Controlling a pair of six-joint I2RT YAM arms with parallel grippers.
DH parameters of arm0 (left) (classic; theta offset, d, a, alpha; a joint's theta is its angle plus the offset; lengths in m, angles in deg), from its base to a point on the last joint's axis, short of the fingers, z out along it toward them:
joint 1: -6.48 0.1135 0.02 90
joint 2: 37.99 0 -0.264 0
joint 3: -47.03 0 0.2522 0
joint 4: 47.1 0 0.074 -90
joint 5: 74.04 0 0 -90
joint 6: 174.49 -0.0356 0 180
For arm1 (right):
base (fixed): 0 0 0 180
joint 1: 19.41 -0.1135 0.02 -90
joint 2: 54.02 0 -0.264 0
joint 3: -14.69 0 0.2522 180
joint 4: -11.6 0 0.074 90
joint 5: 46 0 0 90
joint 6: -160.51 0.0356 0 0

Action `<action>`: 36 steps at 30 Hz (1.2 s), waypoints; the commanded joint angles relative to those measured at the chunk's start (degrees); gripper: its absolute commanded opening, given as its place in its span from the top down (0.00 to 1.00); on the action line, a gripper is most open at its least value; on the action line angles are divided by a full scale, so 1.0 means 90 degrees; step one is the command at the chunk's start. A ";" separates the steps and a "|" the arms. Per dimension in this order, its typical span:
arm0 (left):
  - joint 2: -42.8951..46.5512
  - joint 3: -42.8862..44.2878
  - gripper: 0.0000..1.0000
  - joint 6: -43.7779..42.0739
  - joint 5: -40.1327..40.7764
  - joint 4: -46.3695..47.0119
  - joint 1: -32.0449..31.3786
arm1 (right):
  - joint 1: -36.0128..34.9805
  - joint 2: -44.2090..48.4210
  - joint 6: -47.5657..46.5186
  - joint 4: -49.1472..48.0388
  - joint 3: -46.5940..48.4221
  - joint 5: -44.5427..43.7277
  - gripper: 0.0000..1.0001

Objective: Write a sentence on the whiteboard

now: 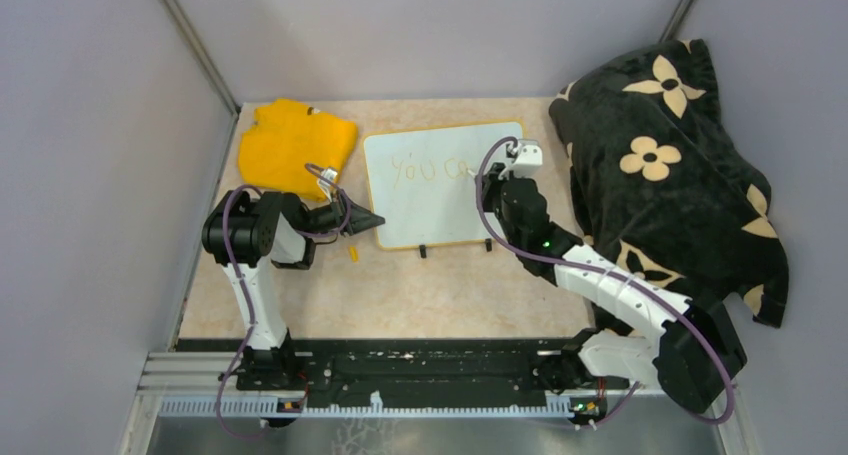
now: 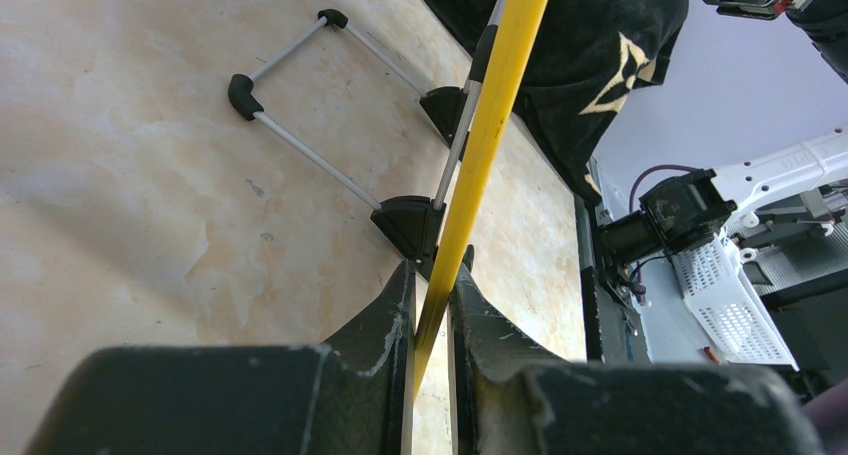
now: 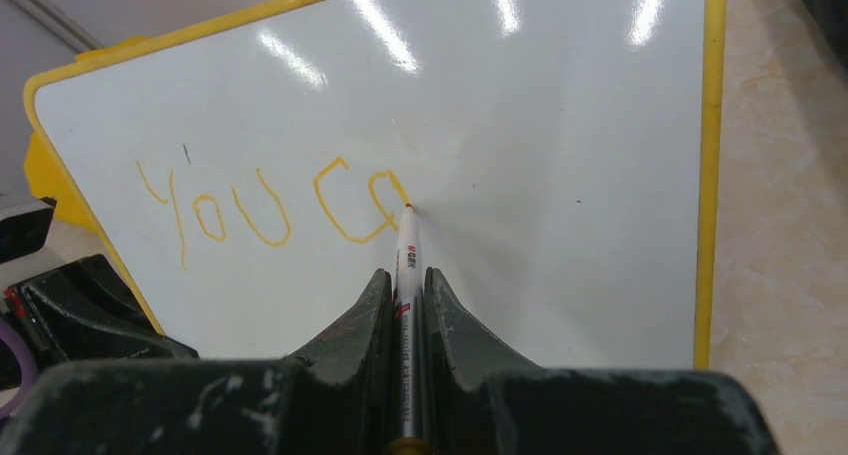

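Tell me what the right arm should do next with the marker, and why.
Probably lift slightly, shift right and start the next letter. The right tool is shut on the marker, its tip touching the whiteboard at the end of the "a"; the sentence reads only "you ca". The left tool clamps the board's rim.

1. On the whiteboard (image 3: 560, 125), the sentence (image 3: 270, 210) is written in thin yellow-orange handwriting. The letters "you ca" can be read in one line (large and small letters are mixed, roughly "YoU Ca").
2. In the top external view this writing is seen on the upper left of the board, where "you ca" can be made out.
3. Small red print is carried on the white barrel of the marker (image 3: 405, 265), but it is too small to be read.
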 commanded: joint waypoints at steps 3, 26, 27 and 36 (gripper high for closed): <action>-0.0242 0.0004 1.00 -0.0013 0.0153 0.1420 -0.0006 | 0.0103 0.0265 0.0044 0.0014 -0.0108 -0.0071 1.00; -0.0260 0.0023 1.00 -0.0007 0.0143 0.1387 -0.0006 | 0.0121 0.0027 -0.0096 0.0026 0.0740 0.0098 1.00; -0.0257 0.0021 1.00 -0.0002 0.0142 0.1391 -0.0006 | 0.0134 -0.0003 -0.0101 0.0026 0.0752 0.0100 1.00; -0.0254 0.0023 1.00 -0.0001 0.0143 0.1391 -0.0006 | 0.0170 0.0016 -0.0065 0.0006 0.0567 0.0045 1.00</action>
